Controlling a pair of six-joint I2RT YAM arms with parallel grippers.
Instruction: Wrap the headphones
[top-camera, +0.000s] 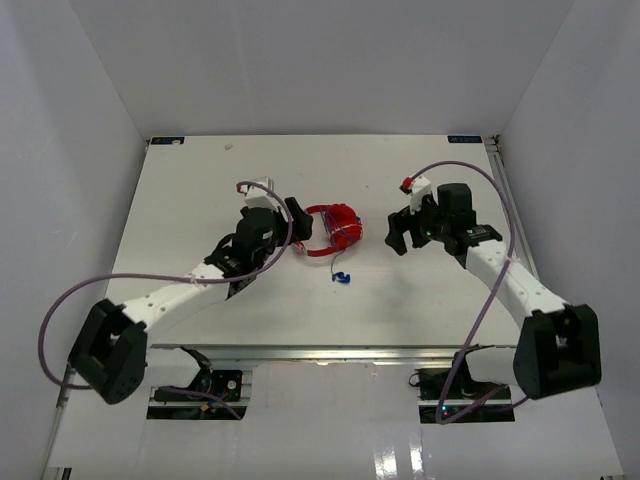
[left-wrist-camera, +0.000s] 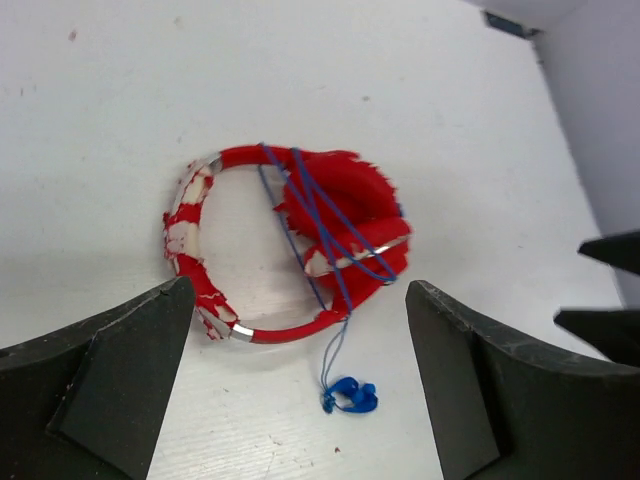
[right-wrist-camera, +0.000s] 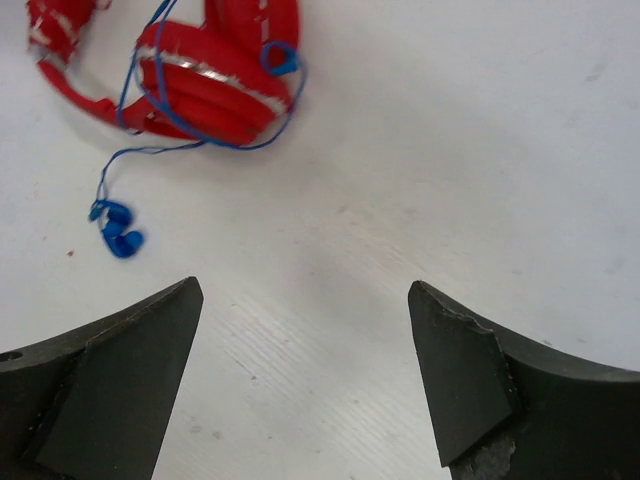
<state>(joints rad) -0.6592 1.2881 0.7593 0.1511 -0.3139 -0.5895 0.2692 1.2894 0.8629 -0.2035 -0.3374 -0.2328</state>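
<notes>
The red headphones (top-camera: 335, 228) lie flat on the white table (top-camera: 200, 200), midway between my two grippers. A thin blue-grey cable (left-wrist-camera: 318, 215) is wound across the folded earcups (left-wrist-camera: 350, 205). A short tail of cable leads to the blue earbuds (left-wrist-camera: 350, 397), which rest loose on the table just in front of the headband (left-wrist-camera: 290, 330). My left gripper (left-wrist-camera: 300, 285) is open just left of the headphones and touches nothing. In the right wrist view the headphones (right-wrist-camera: 215, 80) and the earbuds (right-wrist-camera: 120, 235) sit at the upper left. My right gripper (right-wrist-camera: 305, 285) is open over bare table to their right.
Purple robot cables (top-camera: 60, 310) (top-camera: 490, 180) loop beside both arms, one arching over the right arm. White walls close in the table on the left, back and right. The table's far edge (top-camera: 320, 137) carries small markers at its corners.
</notes>
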